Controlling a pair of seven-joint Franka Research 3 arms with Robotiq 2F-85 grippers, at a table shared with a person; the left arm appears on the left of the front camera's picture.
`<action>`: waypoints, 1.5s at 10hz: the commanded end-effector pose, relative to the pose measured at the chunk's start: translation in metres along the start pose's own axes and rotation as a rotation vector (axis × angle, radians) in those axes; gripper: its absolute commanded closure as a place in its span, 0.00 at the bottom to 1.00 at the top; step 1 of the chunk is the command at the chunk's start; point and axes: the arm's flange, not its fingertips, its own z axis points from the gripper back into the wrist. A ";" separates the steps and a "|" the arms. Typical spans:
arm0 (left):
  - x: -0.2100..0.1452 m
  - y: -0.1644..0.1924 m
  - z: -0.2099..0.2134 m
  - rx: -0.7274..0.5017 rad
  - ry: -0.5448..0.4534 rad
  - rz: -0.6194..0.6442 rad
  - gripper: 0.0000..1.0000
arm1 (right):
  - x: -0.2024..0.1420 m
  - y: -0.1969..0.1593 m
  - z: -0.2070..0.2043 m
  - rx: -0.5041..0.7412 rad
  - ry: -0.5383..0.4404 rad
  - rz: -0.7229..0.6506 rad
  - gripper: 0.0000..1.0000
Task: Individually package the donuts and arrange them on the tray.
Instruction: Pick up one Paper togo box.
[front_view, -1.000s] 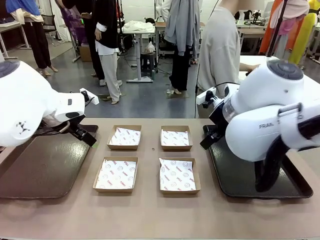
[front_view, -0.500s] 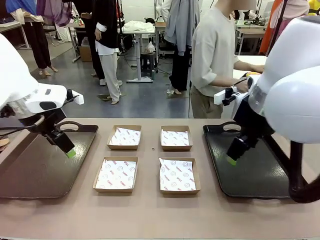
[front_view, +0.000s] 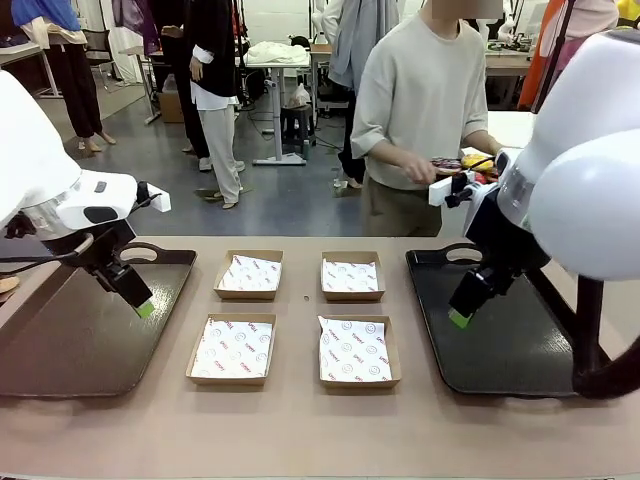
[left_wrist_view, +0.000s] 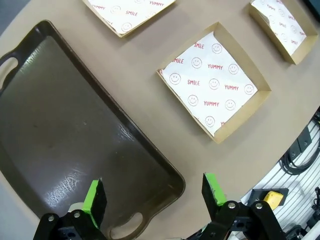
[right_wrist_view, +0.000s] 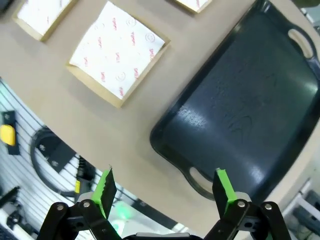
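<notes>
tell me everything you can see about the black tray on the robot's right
The black tray is a glossy, plastic-looking rectangle with rounded corners, a low raised rim and a cut-out handle at each short end. It lies flat on the tan table, right of the paper-lined boxes, its long side running away from the robot. Nothing lies on it. The right gripper hangs over its near left part, jaws open, apparently not touching it.

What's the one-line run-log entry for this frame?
left jaws: open, above dark brown handled tray | right jaws: open, above black handled tray | four paper-lined brown cardboard boxes: empty | person: standing at far side
</notes>
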 end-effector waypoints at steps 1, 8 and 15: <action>-0.001 0.012 0.009 -0.168 -0.077 0.099 0.00 | -0.018 -0.026 -0.001 0.366 -0.230 -0.202 0.00; -0.076 0.122 0.003 -1.070 -0.412 0.608 0.00 | -0.169 -0.139 -0.012 1.158 -0.628 -0.631 0.00; -0.151 0.162 -0.027 -1.134 -0.380 0.769 0.00 | -0.248 -0.162 -0.050 1.104 -0.459 -0.729 0.00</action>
